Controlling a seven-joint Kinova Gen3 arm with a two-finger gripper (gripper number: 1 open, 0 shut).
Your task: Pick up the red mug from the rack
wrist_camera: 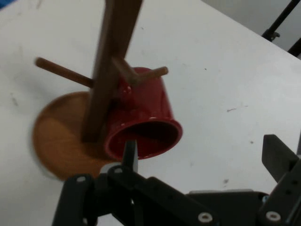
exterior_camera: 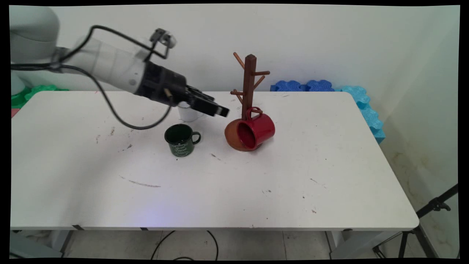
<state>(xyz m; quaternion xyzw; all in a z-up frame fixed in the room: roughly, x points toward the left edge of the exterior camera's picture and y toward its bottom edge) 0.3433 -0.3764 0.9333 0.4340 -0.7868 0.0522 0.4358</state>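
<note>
Your gripper (exterior_camera: pixel 216 109) hangs with its jaws apart and empty, at nine o'clock of the red mug (exterior_camera: pixel 255 130) on the wooden mug tree (exterior_camera: pixel 248 88). The mug looks rigid, glossy and breakable; its rim seems the best hold.

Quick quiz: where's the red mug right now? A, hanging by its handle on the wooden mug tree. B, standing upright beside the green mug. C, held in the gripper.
A: the red mug hangs tilted by its handle from a low peg of the wooden mug tree, its rim near the tree's base.
</note>
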